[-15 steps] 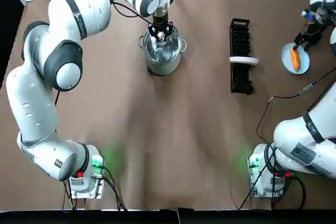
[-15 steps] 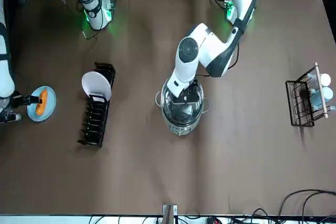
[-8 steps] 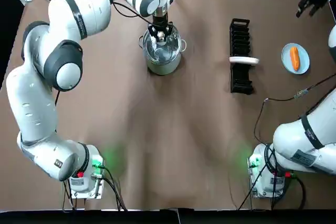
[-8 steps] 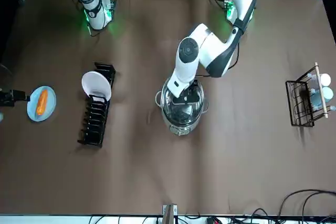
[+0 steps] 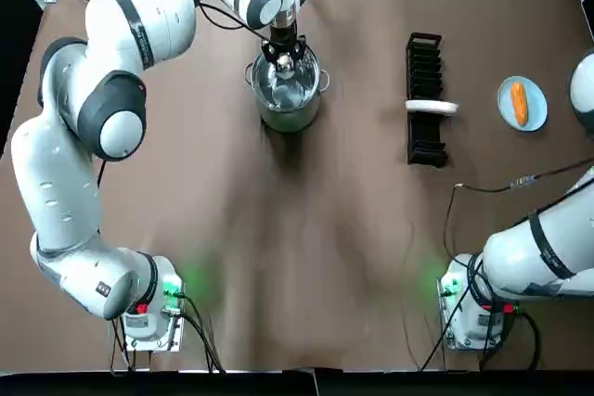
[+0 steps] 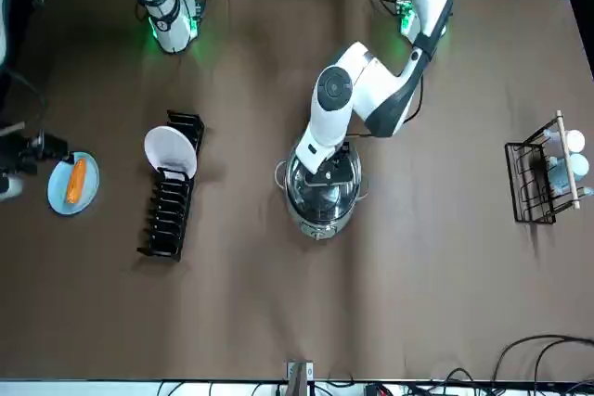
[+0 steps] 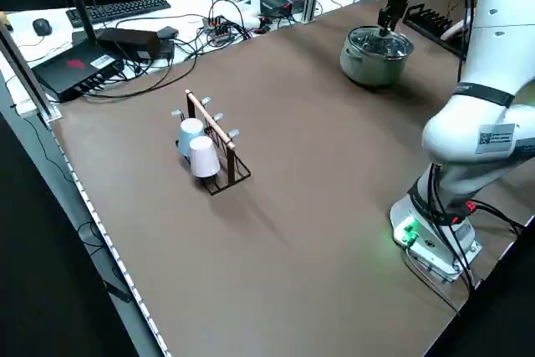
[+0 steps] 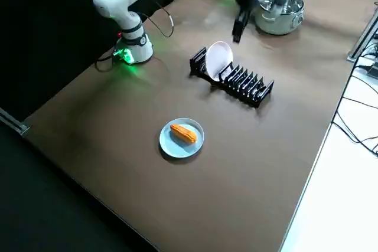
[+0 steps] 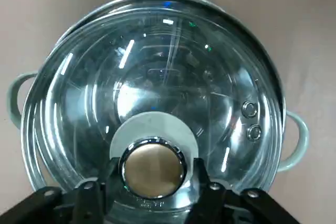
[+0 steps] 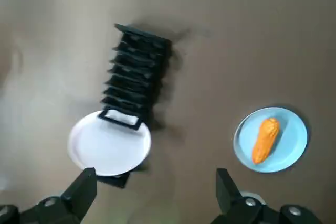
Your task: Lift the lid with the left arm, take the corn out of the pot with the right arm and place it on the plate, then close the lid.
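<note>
The right tool (image 10: 155,192) has pulled up and away from the blue plate (image 5: 535,99) it was touching a second ago. It now hangs high near the far right corner of the surface (image 5: 306,257), with its fingers spread wide and nothing between them. The corn (image 5: 520,104) lies alone across the middle of the plate, so the transfer step looks finished.

The left tool (image 9: 151,177) has barely shifted. It stays clenched on the knob of the glass lid (image 9: 157,77), directly over the pot (image 5: 290,118). In the wrist view the lid sits a little off-centre against the pot's rim, and I cannot tell whether it is fully seated. By my reading, only settling the lid and letting go remain.

The pot stands toward the far edge of the surface, with a wide bare stretch between it and the arm bases. A black dish rack (image 5: 425,136) holding one white dish (image 5: 430,107) stands between pot and plate, apart from both. The plate is close to the surface's right edge. A cup rack (image 6: 538,183) stands well off on the robot's left — nothing crowds a straight lift off the lid.
</note>
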You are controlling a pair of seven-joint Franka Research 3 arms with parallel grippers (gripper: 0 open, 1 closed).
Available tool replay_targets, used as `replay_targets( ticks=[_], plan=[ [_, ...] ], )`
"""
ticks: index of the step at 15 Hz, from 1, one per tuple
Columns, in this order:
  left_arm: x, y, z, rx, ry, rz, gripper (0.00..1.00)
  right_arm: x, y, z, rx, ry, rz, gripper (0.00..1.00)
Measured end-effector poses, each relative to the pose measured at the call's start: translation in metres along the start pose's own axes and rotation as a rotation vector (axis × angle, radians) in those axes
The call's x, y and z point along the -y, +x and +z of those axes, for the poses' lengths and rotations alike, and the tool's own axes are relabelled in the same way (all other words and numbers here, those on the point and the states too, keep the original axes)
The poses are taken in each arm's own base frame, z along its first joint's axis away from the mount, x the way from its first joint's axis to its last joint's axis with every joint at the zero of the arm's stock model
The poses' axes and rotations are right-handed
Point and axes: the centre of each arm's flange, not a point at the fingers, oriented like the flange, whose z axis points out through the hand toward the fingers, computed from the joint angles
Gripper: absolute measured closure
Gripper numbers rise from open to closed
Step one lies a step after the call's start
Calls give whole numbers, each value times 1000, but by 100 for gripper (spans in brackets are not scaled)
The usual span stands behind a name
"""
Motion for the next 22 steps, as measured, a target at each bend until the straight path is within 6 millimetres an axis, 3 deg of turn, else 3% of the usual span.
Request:
replay_targets(
  ticks=[3, 4, 8, 9, 11, 16, 19, 22],
  plan=[
    [-1, 0, -1, -3, -3, 0, 14, 40, -20, -40, -42, -10, 9, 0],
    [0, 1, -3, -5, -5, -1, 11, 50, -28, -48, -47, -8, 5, 0],
    [6, 16, -27, -43, -34, -23, 0, 76, -54, -52, -41, -3, -18, 0],
    [25, 31, -57, -84, -54, -52, 0, 84, -61, -49, -33, -3, -30, 0],
    [55, 43, -96, -116, -51, -53, 0, 90, -67, -45, -39, -5, -37, 0],
    [151, 40, -187, -65, 64, 70, 0, 89, -78, -24, -68, -12, -33, 0],
    [202, 27, -225, -5, 116, 139, 0, 88, -79, -20, -60, -20, -35, 0],
    [223, 13, -244, 35, 144, 144, 0, 87, -80, -19, -67, -37, -38, 0]
  ],
)
